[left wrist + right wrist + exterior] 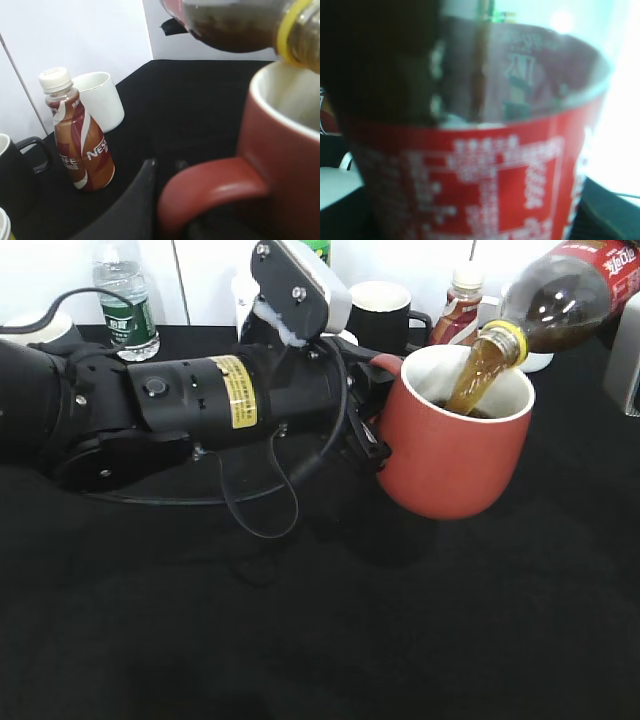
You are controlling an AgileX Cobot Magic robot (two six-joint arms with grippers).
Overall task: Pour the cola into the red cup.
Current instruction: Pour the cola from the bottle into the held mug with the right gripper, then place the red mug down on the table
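Pouring is underway: the cola bottle, upper right, streams into the red cup, gripped at its handle by the left hand (right hand gripping the bottle); next, tip the bottle upright.

My left arm is a matte black cylindrical housing with a yellow label of fine black print wrapped round its middle. A round black button-like fitting sits beside the label. A grey-white camera block with two silvery screws rides on top. Thin black cables loop beneath and around the wrist.
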